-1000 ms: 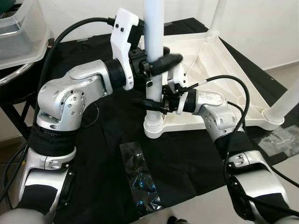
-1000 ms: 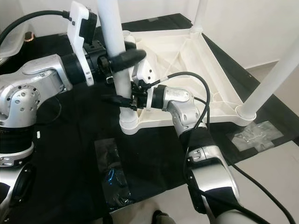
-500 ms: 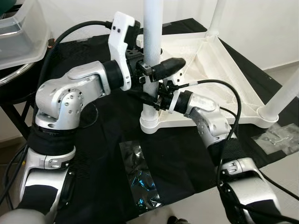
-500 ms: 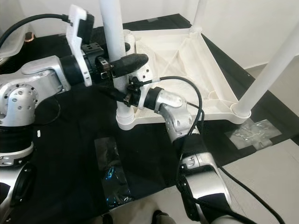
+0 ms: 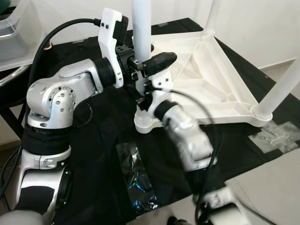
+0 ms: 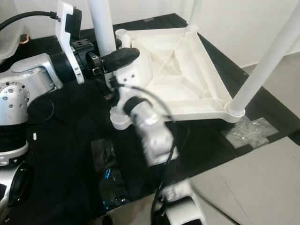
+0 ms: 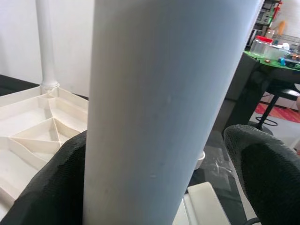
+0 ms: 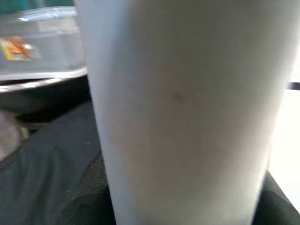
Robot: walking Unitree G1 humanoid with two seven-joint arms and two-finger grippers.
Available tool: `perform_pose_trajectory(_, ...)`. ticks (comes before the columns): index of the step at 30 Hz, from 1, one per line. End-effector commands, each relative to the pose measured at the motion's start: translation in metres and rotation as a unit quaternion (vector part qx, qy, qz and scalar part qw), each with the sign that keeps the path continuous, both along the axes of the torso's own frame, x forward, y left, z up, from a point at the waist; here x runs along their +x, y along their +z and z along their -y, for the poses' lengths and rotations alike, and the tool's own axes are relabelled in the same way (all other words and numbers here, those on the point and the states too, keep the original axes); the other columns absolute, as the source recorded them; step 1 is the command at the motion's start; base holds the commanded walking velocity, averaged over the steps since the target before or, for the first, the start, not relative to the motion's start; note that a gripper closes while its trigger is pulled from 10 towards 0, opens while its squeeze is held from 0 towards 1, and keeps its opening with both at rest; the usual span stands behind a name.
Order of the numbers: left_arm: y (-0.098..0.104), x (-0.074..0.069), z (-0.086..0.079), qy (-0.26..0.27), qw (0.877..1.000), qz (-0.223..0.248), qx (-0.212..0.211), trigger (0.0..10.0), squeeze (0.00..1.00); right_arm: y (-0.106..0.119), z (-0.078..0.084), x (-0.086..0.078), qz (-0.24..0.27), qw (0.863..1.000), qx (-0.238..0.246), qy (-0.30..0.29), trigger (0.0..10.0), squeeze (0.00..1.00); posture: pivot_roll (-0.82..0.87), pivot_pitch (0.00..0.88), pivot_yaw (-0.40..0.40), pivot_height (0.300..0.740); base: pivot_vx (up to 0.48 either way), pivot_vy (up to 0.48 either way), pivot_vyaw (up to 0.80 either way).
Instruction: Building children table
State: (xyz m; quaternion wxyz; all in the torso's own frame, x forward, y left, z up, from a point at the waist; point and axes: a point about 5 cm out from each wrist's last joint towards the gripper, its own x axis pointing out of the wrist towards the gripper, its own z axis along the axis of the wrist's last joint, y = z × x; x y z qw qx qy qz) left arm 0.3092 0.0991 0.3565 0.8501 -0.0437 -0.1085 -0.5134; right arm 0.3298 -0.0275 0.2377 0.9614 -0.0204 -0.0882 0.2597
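Black cloth (image 5: 108,136) bears the upturned white table (image 5: 206,89); the right tool clasps its upright leg (image 5: 141,28), the left is open around it.

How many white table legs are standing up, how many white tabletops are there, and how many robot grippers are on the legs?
White legs standing up: 3, the near leg, the far leg and the right leg
White tabletops, upside down: 1
Grippers at the near leg: 2, left gripper and right gripper
Total: 6
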Motion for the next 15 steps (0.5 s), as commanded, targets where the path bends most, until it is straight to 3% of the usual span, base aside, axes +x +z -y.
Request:
perform_pose_trajectory(1,0.001,-0.008,0.006,-0.035,0.999,0.011,0.004,10.0,0.00,-0.046,-0.008,-0.004,-0.112,0.994,-0.006,-0.017,0.0,0.00,0.09,0.209,0.014,0.740,0.000,0.000,0.00)
perform_pose_trajectory(4,0.000,-0.009,0.008,-0.040,0.999,0.009,0.006,10.0,0.00,-0.045,-0.017,-0.009,-0.117,0.993,-0.005,-0.019,0.0,0.00,0.09,0.208,0.017,0.740,0.000,0.000,0.00)
perform_pose_trajectory(15,-0.002,-0.010,0.010,-0.041,0.999,0.012,0.013,10.0,0.00,-0.035,-0.016,-0.011,-0.109,0.993,-0.008,-0.044,0.0,0.00,0.08,0.198,0.015,0.740,0.000,0.000,0.00)
